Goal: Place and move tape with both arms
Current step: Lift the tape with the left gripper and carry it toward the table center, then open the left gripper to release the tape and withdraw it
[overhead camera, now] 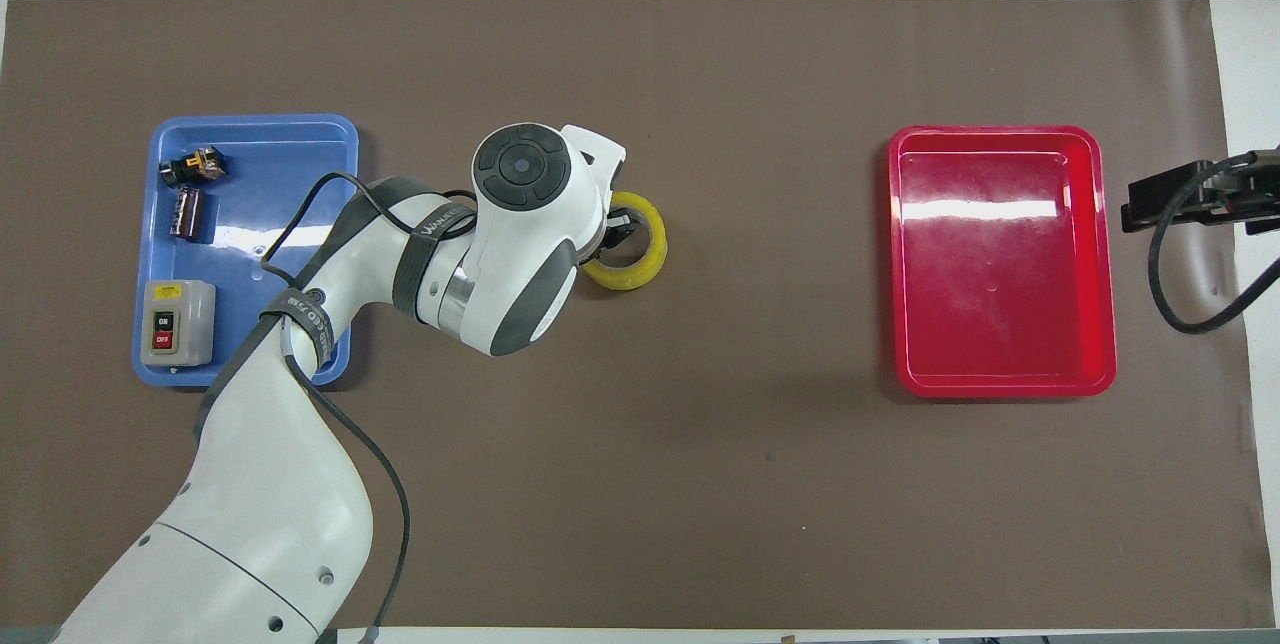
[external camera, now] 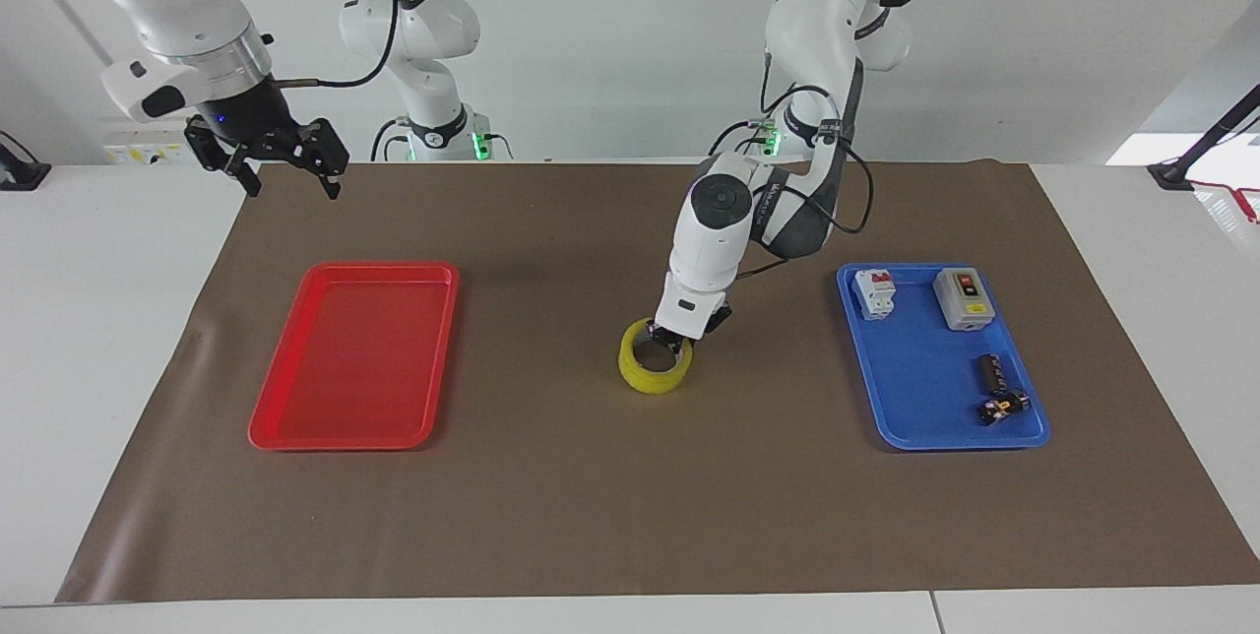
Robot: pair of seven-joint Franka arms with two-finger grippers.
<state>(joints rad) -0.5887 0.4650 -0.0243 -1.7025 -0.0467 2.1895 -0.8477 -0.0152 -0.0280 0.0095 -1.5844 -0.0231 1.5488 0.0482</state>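
Tape (external camera: 654, 368) lies flat on the brown mat in the middle of the bench, between the red tray (external camera: 349, 354) and the blue tray (external camera: 940, 358), its hole facing up. The right hand (external camera: 285, 166) hangs open and empty over the mat's edge at its own end of the bench, just past the red tray's outer edge, and waits there. The left hand (external camera: 672, 341) is at the tape, pinching the ring's wall on the side toward the robots, one finger inside the hole and one outside; the roll looks low enough to touch the mat. The left arm is therefore the one on the tape. The red tray, toward the right arm's end, is well apart from it, so a handover near the middle seems likely.
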